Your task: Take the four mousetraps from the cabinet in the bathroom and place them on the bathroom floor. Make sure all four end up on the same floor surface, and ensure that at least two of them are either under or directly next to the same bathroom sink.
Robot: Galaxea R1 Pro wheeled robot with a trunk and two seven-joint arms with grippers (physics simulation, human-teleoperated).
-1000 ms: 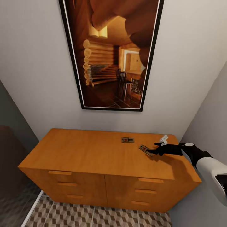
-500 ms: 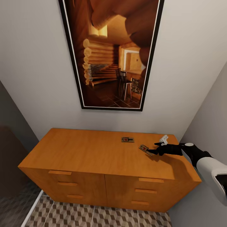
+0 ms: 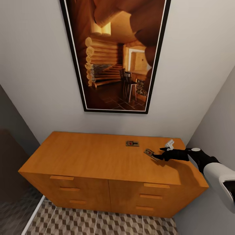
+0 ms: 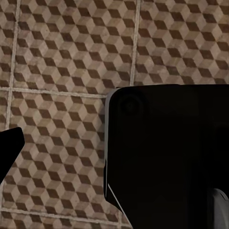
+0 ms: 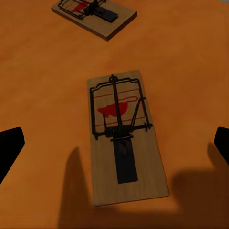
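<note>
Two mousetraps lie on the flat top of the orange-brown cabinet (image 3: 91, 156). The nearer mousetrap (image 3: 149, 153) is a tan board with a black spring bar and a red patch. My right gripper (image 3: 160, 154) hovers at its right end, open. In the right wrist view this mousetrap (image 5: 124, 138) lies between the spread black fingertips (image 5: 9, 148), untouched. The second mousetrap (image 3: 132, 144) sits further back (image 5: 94, 14). The cube-patterned bathroom floor (image 3: 98, 223) runs below the drawers. My left gripper (image 4: 114, 157) hangs open over the floor tiles (image 4: 57, 62), nothing held.
A large black-framed picture (image 3: 117, 55) hangs on the wall behind the cabinet. A grey wall (image 3: 215, 124) closes in the cabinet's right end, near my right arm. A dark recess (image 3: 13, 163) lies to the cabinet's left. A bulky black body (image 4: 167, 152) blocks part of the left wrist view.
The head camera has shifted slightly. My right gripper stays almost still beside the nearer mousetrap, and both mousetraps lie where they were.
</note>
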